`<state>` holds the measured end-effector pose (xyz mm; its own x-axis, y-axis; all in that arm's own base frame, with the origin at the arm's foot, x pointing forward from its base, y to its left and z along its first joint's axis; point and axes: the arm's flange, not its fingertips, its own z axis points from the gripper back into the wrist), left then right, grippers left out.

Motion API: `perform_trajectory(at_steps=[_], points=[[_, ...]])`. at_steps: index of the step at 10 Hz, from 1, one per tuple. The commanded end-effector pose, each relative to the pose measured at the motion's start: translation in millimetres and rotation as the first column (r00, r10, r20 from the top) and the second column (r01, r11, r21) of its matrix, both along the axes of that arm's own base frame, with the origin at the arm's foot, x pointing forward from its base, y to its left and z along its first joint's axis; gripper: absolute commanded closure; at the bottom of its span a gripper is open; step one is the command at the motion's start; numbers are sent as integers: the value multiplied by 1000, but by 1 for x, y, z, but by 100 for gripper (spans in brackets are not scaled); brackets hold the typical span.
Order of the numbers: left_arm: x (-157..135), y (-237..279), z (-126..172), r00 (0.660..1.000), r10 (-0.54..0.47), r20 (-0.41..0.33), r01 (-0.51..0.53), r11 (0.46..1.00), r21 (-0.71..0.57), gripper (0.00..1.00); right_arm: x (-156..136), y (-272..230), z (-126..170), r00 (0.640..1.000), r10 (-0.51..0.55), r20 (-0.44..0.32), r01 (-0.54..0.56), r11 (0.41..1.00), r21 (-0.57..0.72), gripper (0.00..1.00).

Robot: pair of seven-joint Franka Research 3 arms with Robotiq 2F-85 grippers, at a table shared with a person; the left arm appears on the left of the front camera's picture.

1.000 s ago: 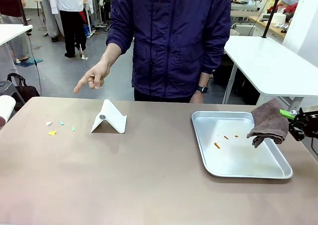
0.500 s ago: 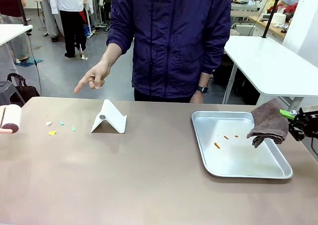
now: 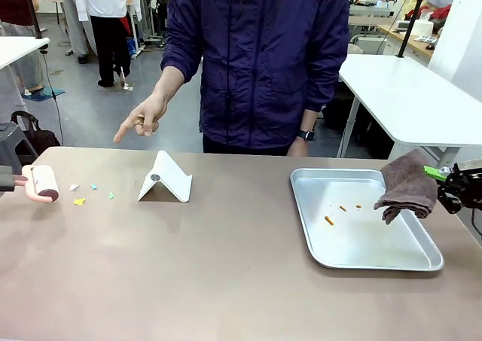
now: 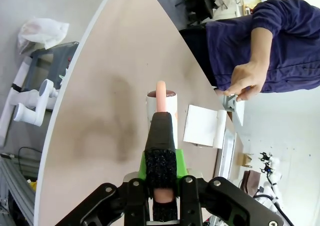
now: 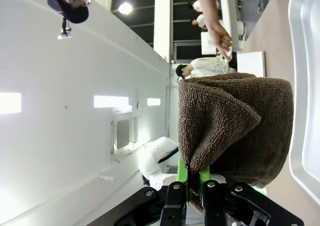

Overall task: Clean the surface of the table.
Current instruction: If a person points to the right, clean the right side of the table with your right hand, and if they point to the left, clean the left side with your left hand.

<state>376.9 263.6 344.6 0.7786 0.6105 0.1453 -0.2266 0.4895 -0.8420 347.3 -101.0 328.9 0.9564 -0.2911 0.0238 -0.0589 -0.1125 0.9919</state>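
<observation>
The left end effector (image 4: 161,172) is clamped on the dark handle of a lint roller (image 3: 44,183). The roller sits over the left edge of the desk (image 3: 226,281), with the brown top spreading out below and ahead of it. Whether the roller touches the top cannot be told. Small paper scraps (image 3: 79,201) lie on the desk just beside the roller, toward the middle, and a white folded stand (image 3: 167,178) is farther in. A person's hand (image 3: 141,119) points down from above the far edge. At the right edge, the right end effector (image 3: 444,183) is closed on a brown cloth (image 3: 409,184). The cloth hangs over the right rim of a metal tray (image 3: 392,258) that holds orange crumbs (image 3: 329,220).
</observation>
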Motion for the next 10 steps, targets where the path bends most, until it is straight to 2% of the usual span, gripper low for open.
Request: perform_trajectory(at_steps=[1, 5, 10], points=[[3, -11, 1, 998, 57, 6, -57, 998, 13, 78, -2, 0, 3, 1000, 13, 6, -13, 1000, 4, 100], [25, -20, -16, 994, 49, -94, -46, 998, 42, 78, -2, 0, 3, 1000, 13, 6, -13, 1000, 4, 100], [55, -32, -38, 983, -46, -176, 59, 996, 67, 78, -2, 0, 3, 1000, 13, 6, -13, 1000, 4, 100]])
